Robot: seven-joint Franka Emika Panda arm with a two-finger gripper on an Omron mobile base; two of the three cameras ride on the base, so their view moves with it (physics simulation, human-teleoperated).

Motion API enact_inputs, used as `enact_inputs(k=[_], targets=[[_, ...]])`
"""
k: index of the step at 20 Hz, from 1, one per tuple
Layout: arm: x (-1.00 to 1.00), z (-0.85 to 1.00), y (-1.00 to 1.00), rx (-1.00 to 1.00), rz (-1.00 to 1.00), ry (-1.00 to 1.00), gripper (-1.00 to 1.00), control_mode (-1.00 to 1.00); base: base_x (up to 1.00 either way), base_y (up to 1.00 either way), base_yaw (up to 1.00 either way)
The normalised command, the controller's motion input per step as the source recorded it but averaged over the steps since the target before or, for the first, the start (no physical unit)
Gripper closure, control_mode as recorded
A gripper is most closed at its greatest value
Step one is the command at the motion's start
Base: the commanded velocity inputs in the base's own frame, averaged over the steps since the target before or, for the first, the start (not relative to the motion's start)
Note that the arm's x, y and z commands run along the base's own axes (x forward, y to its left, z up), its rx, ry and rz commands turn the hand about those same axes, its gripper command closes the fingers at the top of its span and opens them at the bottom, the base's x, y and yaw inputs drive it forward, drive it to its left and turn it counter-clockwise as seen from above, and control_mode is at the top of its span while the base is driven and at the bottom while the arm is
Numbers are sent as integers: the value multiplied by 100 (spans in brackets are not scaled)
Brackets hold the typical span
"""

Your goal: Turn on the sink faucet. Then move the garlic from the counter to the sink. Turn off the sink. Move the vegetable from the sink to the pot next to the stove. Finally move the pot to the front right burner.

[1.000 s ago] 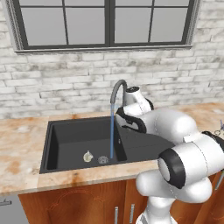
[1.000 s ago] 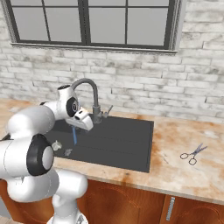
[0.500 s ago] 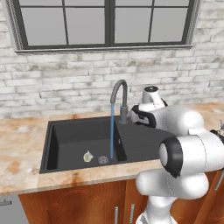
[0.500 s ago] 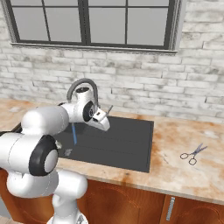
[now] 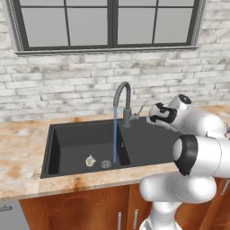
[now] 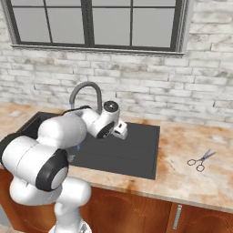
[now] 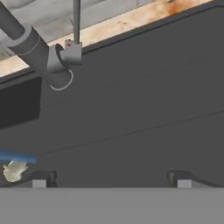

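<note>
The dark gooseneck faucet (image 5: 124,99) stands behind the black sink (image 5: 72,140), and a blue stream of water (image 5: 115,134) runs from its spout into the basin. On the basin floor lies the garlic (image 5: 90,160), just left of the round drain (image 5: 106,164). My gripper (image 5: 153,120) hovers over the flat drainboard (image 5: 148,140), right of the faucet's thin side lever (image 5: 140,109). It is open and holds nothing. In the hand view the lever (image 7: 76,22) rises from the faucet base (image 7: 37,54), and the garlic (image 7: 15,170) sits at the lower left beside the stream (image 7: 17,156).
The mottled beige counter (image 5: 22,155) surrounds the sink. A pair of scissors (image 6: 200,160) lies on the counter (image 6: 191,179) right of the drainboard (image 6: 129,152). A brick wall with a window stands behind the faucet (image 6: 86,88).
My hand has swung to the right, from beside the faucet's neck to above the drainboard past the lever. The water keeps running and the garlic has not moved.
</note>
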Motion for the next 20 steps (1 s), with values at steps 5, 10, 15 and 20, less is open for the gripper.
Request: enact_inputs(k=[5, 10, 15, 20], targets=[[9, 4, -16, 14, 14, -13, -100, -100, 0, 0, 0], [20, 0, -25, 8, 13, -13, -100, -100, 0, 0, 0], [27, 2, -16, 1, 24, -29, -100, -100, 0, 0, 0], [20, 1, -10, 0, 28, -36, -100, -100, 0, 0, 0]])
